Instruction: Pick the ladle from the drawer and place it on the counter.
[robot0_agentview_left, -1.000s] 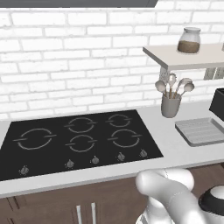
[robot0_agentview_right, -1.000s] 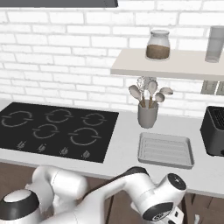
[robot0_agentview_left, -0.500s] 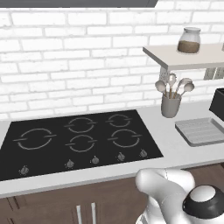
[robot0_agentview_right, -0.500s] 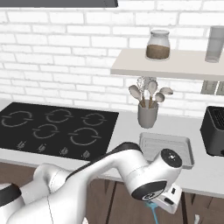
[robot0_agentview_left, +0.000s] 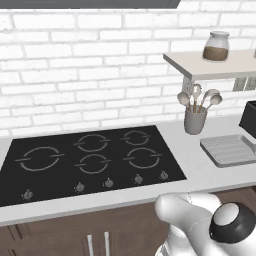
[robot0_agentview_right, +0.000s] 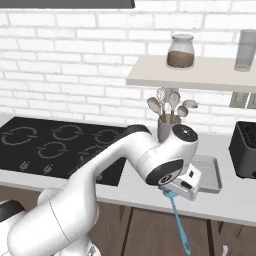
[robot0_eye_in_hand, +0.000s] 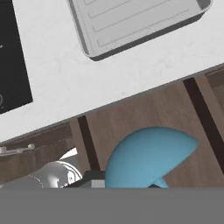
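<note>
My gripper (robot0_agentview_right: 170, 192) hangs in front of the counter's (robot0_agentview_right: 227, 206) front edge, just above the slab's level, and is shut on a blue ladle (robot0_agentview_right: 179, 222). The ladle's thin handle dangles down from the fingers toward the brown cabinet fronts. In the hand view the ladle's round blue bowl (robot0_eye_in_hand: 146, 158) sits right at my gripper (robot0_eye_in_hand: 124, 184), over brown wood panels, with the pale counter (robot0_eye_in_hand: 78, 92) above it. The counter (robot0_agentview_left: 197, 167) runs right of the cooktop in the left base view.
A grey ribbed tray (robot0_agentview_right: 212, 173) (robot0_eye_in_hand: 135, 22) (robot0_agentview_left: 230, 149) lies on the counter beyond the hand. A black cooktop (robot0_agentview_left: 95, 160) lies to the left, a utensil jar (robot0_agentview_right: 167, 122) stands at the wall, a black toaster (robot0_agentview_right: 244, 149) at the right, and a wall shelf (robot0_agentview_right: 200, 77) hangs above.
The arm has swung up and forward from below the counter; the hand has risen to just above the counter's level with the ladle in its grip.
</note>
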